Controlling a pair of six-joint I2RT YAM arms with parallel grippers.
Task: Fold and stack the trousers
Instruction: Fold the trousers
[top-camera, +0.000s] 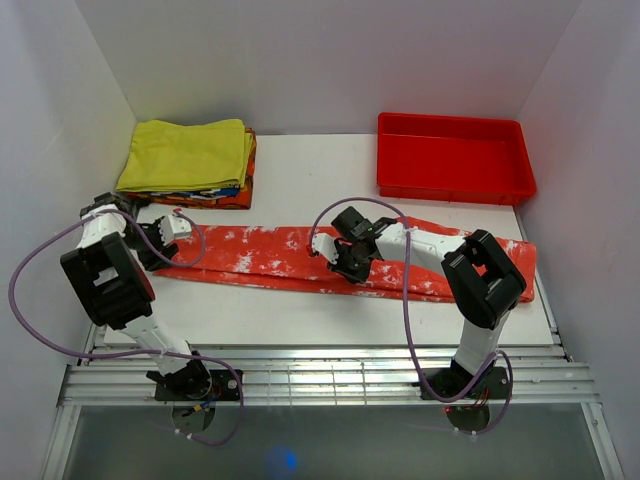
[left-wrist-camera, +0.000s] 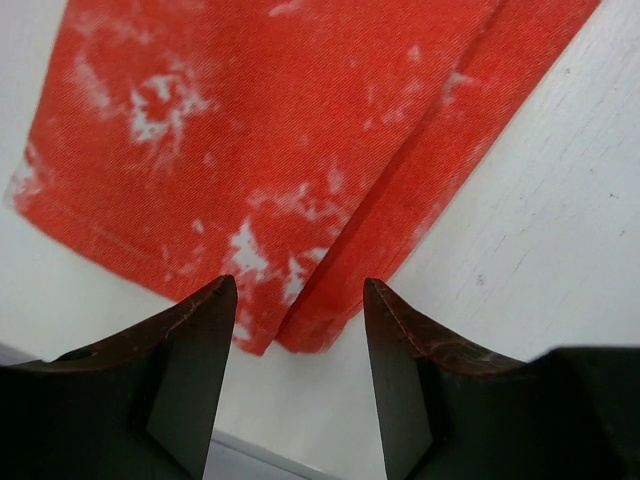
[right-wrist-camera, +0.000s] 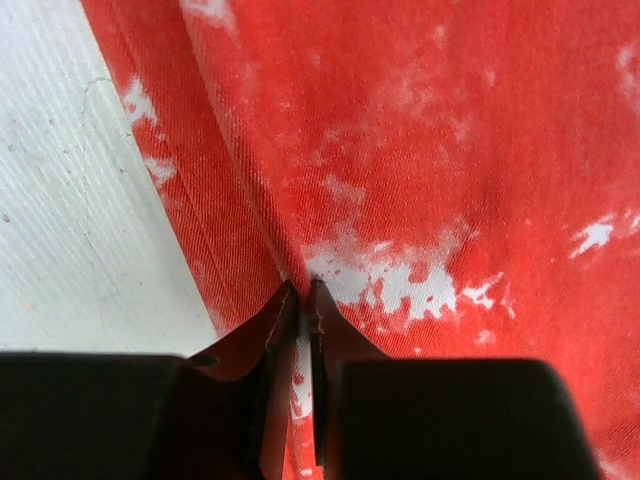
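Our right gripper is squeezed tight on a little ridge of the trousers, about halfway along them. Our left gripper is spread wide with nothing in it. It hangs just above the hem corner at the left end.

The trousers lie flat in one long strip on the table. In the top view they run from 9 o'clock to 3 o'clock. The yellow pile sits at 11 o'clock and the red tray at 1 o'clock.

We think the job right now is getting a good hold for a fold. The left fingers should go down around the hem and pinch before we lift. Then both arms should rise together, so the cloth does not drag or twist.

The right wrist view shows the pinch up close, while the top view hides those fingertips under the wrist. The left wrist view shows the hem edge and the gap between the fingers. Only the top view shows the whole strip and the pile.
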